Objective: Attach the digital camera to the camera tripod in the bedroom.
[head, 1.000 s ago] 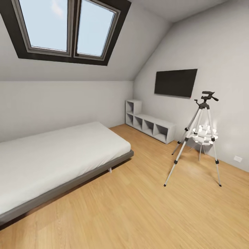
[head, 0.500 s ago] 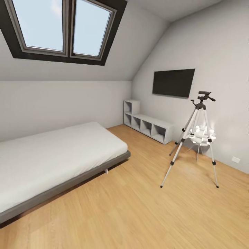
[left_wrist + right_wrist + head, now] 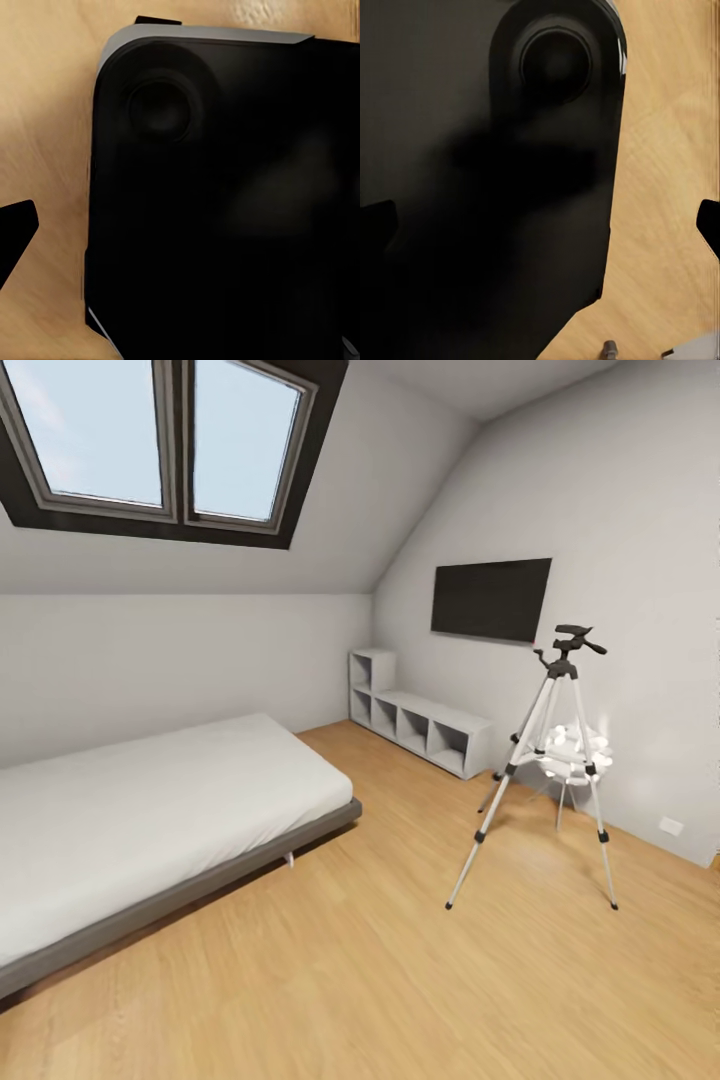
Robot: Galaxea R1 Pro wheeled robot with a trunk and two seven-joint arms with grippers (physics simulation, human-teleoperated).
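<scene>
The camera tripod [image 3: 568, 650] stands on the light wood floor [image 3: 380, 970] at the right of the bedroom, near the right wall. Its three silver-white legs are spread, and its black head and pan handle are on top with nothing mounted. The digital camera is out of view. In the left wrist view my left gripper [image 3: 180, 240] hangs over the robot's black base [image 3: 225, 195], one dark fingertip [image 3: 16, 229] at the frame's edge. My right gripper [image 3: 540, 225] has its fingertips [image 3: 709, 223] far apart over the same black base, holding nothing.
A low grey platform bed [image 3: 330, 822] with a white mattress fills the left. A skylight [image 3: 150, 440] sits in the sloped ceiling. A white cube shelf [image 3: 420, 725] and a wall TV [image 3: 490, 600] are at the back right. A small white stand [image 3: 575, 752] is behind the tripod.
The whole head picture has slid to the left, so the camera has turned or moved. The tripod, bed and shelf keep their places in the room.
</scene>
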